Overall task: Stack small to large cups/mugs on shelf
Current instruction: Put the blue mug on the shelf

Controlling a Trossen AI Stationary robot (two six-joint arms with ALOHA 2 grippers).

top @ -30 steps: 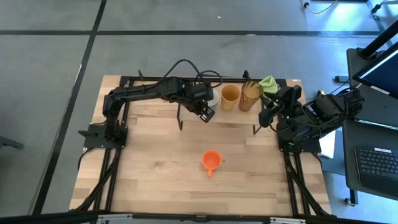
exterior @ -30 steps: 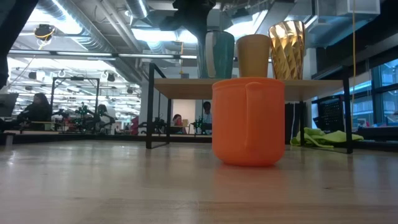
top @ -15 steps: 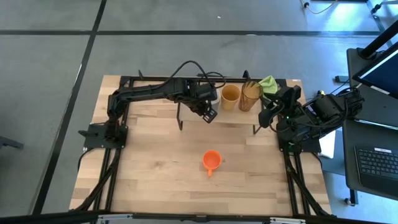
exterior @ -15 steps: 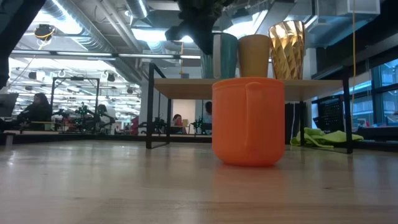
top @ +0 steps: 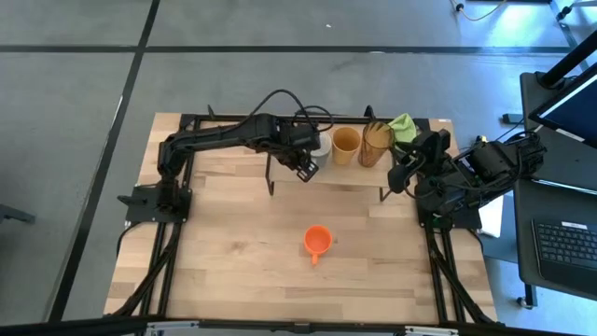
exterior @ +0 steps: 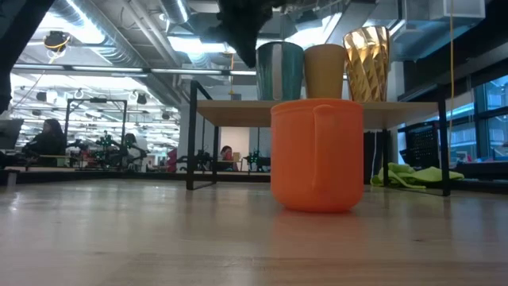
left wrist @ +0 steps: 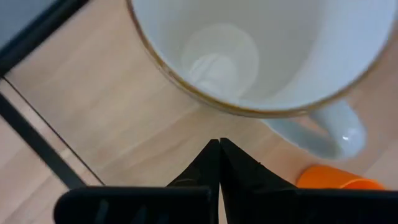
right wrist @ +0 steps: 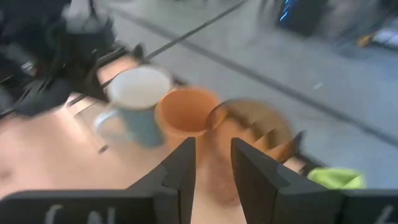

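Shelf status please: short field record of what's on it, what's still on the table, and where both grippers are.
shelf: holds three vessels in a row
white mug: upright, at the row's left end
tan-yellow mug: middle
amber tumbler: right end
orange cup: on the table in front of the shelf, not yet placed
left gripper: shut, empty, just beside the white mug
right gripper: open, empty, waiting right of the shelf
green cloth: to the right of the tumbler

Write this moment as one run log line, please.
left hand: shut, empty, beside white ceramic mug | right hand: open, waiting | low wooden shelf: three cups | small orange plastic cup: on table
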